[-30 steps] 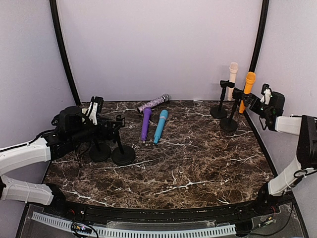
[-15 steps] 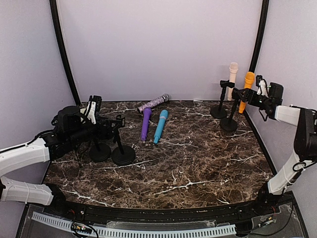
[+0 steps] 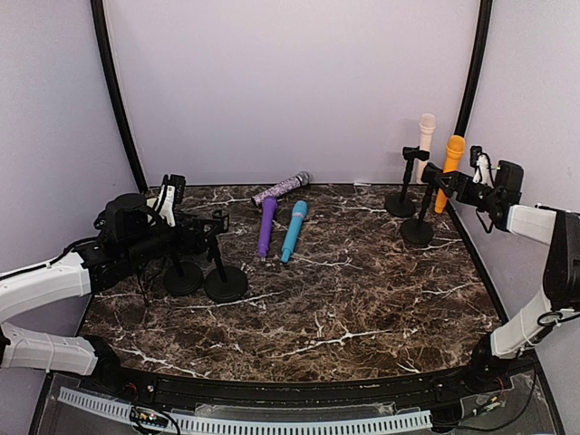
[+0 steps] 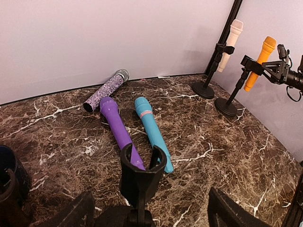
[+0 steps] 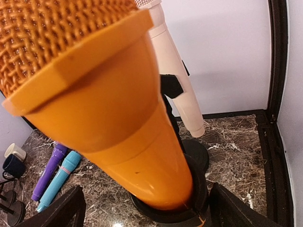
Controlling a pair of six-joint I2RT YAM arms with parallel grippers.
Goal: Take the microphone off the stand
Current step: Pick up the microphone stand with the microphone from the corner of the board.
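The right arm reaches from the table's right edge toward the far right corner, forearm roughly level, and its right gripper [image 3: 443, 177] sits at the orange plastic microphone [image 3: 452, 163]. In the right wrist view its jaws stand open on either side of the handle, with a gap showing on each side. That microphone rests tilted in the clip of a black round-based stand [image 3: 419, 227] near the back right of the dark brown marble-patterned table [image 3: 362, 299]. Just behind it a cream microphone [image 3: 425, 134] stands in a second black stand [image 3: 399, 206], close enough to crowd the far side of the orange one. The left arm is folded low over the table's left side. Its left gripper [image 3: 210, 227] is level, jaws wide open either side of the U-shaped clip [image 4: 142, 172] of a black stand with a disc base [image 3: 226, 284]. Another disc base [image 3: 183, 277] sits just beside that one. Lying flat at centre back are a purple microphone [image 3: 266, 227], a teal microphone [image 3: 293, 231] and a glittery silver microphone [image 3: 281, 188], well apart from the right arm.
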